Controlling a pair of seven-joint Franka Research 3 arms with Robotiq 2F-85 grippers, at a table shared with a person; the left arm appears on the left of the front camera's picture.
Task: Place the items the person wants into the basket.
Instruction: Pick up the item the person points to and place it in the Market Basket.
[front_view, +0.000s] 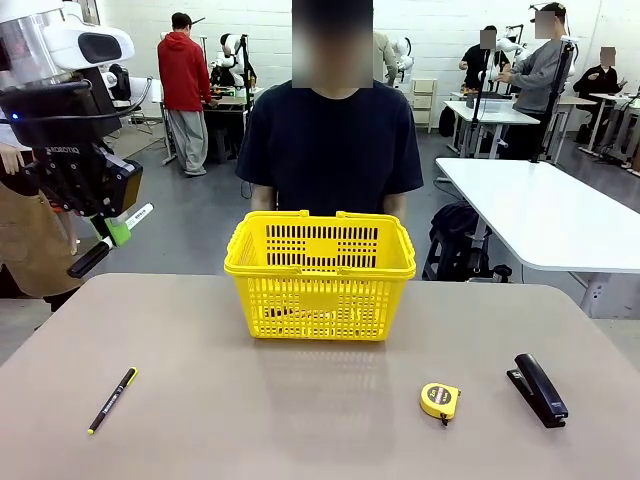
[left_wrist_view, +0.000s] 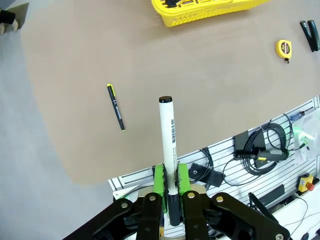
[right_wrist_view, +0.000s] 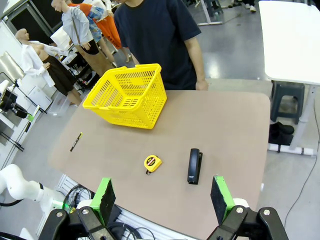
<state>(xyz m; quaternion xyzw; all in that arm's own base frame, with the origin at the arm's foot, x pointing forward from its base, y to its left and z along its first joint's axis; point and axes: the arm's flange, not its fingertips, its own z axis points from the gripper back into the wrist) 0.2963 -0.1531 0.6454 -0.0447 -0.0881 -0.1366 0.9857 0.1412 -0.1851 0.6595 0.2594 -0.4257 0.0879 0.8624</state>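
Left fingers (left_wrist_view: 159, 181) pinch a white marker (left_wrist_view: 167, 130) above the table (front_view: 300, 420); right fingers (right_wrist_view: 104, 196) spread wide, seemingly empty.

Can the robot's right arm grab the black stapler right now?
Probably yes: the right gripper hangs open above the table, and the stapler lies alone, apart from the tape measure.

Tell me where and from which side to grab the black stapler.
Take the stapler across its narrow width near mid-length, coming straight down from above. It lies flat on the table, long and slim, with bare surface along both long sides; the tape measure sits apart. The open right end effector is probably the nearer one.
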